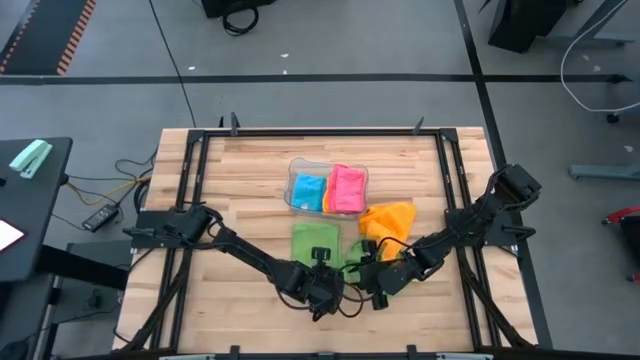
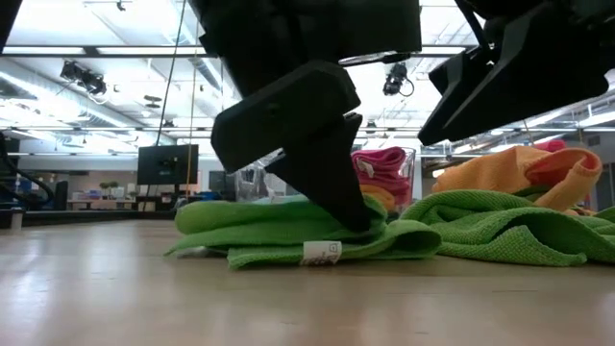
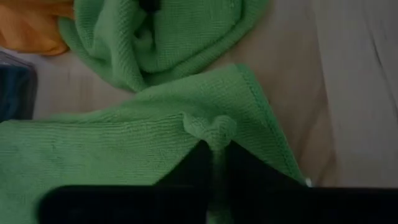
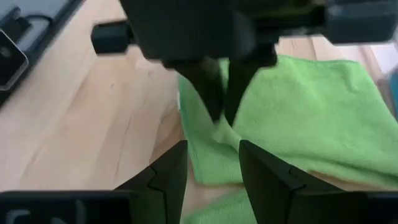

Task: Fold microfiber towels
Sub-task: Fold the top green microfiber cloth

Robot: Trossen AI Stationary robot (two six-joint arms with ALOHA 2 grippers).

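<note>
A wooden tabletop (image 1: pixel 250 180) is carrying bright microfiber towels, seen from above. A green towel (image 1: pixel 318 243) is lying flat near the front middle, with a second, rumpled green towel (image 1: pixel 352 250) touching its right side and an orange towel (image 1: pixel 390 220) bunched just beyond that. Behind them a clear plastic tray (image 1: pixel 295 168) is holding a blue towel (image 1: pixel 308 191) and a pink towel (image 1: pixel 347 188) side by side. The left claw (image 1: pixel 322 291) is reaching down at the front edge of the flat green towel, and its fingers (image 3: pixel 186 171) are pinching together on a small raised fold of that cloth near its corner. A white label (image 2: pixel 322 253) is showing at the folded front edge in the low view. The right claw (image 1: pixel 381 278) is hovering just beside the left one, over the rumpled green towel, with its fingers (image 4: pixel 168 174) standing apart and gripping nothing.
</note>
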